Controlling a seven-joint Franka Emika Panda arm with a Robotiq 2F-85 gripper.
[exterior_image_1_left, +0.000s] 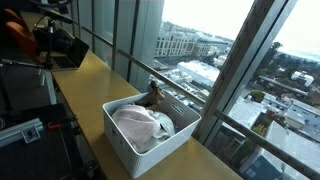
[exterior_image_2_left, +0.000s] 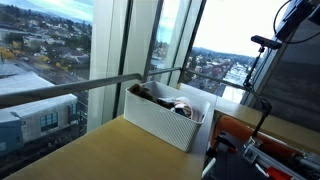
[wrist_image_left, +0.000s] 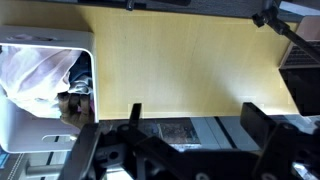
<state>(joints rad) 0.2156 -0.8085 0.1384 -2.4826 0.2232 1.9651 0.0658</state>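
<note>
One white bin (wrist_image_left: 48, 46) was the closest thing to the gripper (wrist_image_left: 191, 122), sitting on a wooden table (wrist_image_left: 180, 60). The gripper hung off to the side of the bin, well clear of it, fingers (wrist_image_left: 134, 112) spread wide with nothing between them. Inside the bin lay a bunched-up pale pink cloth (wrist_image_left: 33, 75), with a brown thing (wrist_image_left: 76, 101) tucked against the bin's wall beside it; couldn't tell what that was. In both exterior views the bin stood right by the window (exterior_image_1_left: 200, 40), and a metal rail (exterior_image_2_left: 60, 88) ran just behind the bin.
</note>
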